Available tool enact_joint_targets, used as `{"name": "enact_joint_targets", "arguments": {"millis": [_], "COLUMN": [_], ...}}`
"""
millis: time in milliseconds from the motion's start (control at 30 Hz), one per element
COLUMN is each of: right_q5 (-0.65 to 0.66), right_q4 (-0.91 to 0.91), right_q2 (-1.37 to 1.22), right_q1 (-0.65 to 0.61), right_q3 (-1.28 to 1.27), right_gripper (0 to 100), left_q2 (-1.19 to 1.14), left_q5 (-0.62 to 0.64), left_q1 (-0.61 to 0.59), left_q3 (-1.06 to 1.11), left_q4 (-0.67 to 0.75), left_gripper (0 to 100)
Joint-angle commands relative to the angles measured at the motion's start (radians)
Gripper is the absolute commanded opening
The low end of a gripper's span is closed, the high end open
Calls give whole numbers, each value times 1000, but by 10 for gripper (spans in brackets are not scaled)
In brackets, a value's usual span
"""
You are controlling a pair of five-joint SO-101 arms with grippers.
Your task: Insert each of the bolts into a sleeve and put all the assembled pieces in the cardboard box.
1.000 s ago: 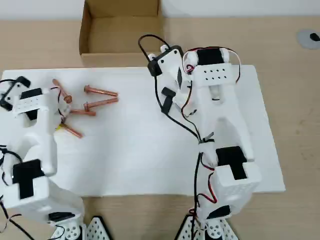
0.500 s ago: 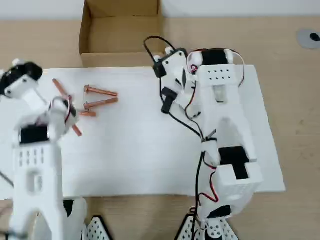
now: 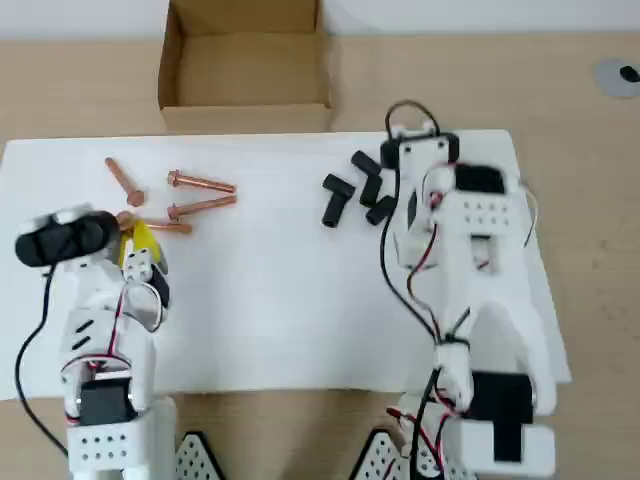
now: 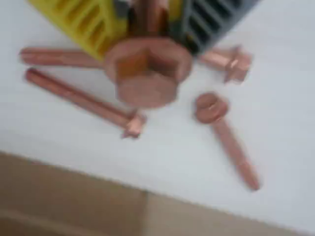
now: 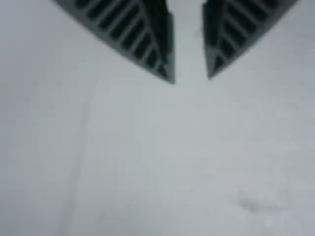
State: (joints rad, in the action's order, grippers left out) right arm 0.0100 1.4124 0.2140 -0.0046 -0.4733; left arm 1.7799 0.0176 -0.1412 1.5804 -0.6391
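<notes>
Five bolts (image 3: 200, 183), five sleeves (image 3: 371, 188), one box (image 3: 245, 68).

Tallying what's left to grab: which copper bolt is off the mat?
The bolt clamped in the left claw, hex head sticking out; the other four lie flat on the white mat.

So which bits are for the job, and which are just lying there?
For the job: loose bolts, one bolt held in the left pincer, sleeves, box.
Just lying there: mat, grey disc.
</notes>
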Motion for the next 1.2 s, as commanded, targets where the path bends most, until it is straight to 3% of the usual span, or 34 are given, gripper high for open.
{"name": "enact_joint_targets", "arguments": {"millis": [0, 167, 267, 367, 467, 733, 1000, 1167], "right_q5": [3, 14, 38, 143, 150, -316, -489, -554], "right_q4": [-106, -230, -336, -483, -493, -404, -308, -278], "right_q2": [119, 94, 45, -36, -156, -496, -587, -585], "right_q1": [10, 22, 54, 39, 12, -19, -205, -237], "right_q3": [-54, -117, -153, -154, -62, 321, 496, 562], "right_gripper": [80, 164, 164, 165, 165, 164, 163, 163], "left_q2": [41, 31, 31, 31, 31, 31, 31, 31], "left_q5": [-6, -5, -5, -5, -5, 25, 71, 69], "left_q1": [64, 80, 74, 74, 74, 72, 72, 72], "left_q3": [20, 44, 68, 89, 98, 112, 112, 114], "left_q4": [26, 41, 78, 103, 103, 101, 101, 98], "left_gripper": [6, 6, 6, 6, 6, 6, 6, 6]}}
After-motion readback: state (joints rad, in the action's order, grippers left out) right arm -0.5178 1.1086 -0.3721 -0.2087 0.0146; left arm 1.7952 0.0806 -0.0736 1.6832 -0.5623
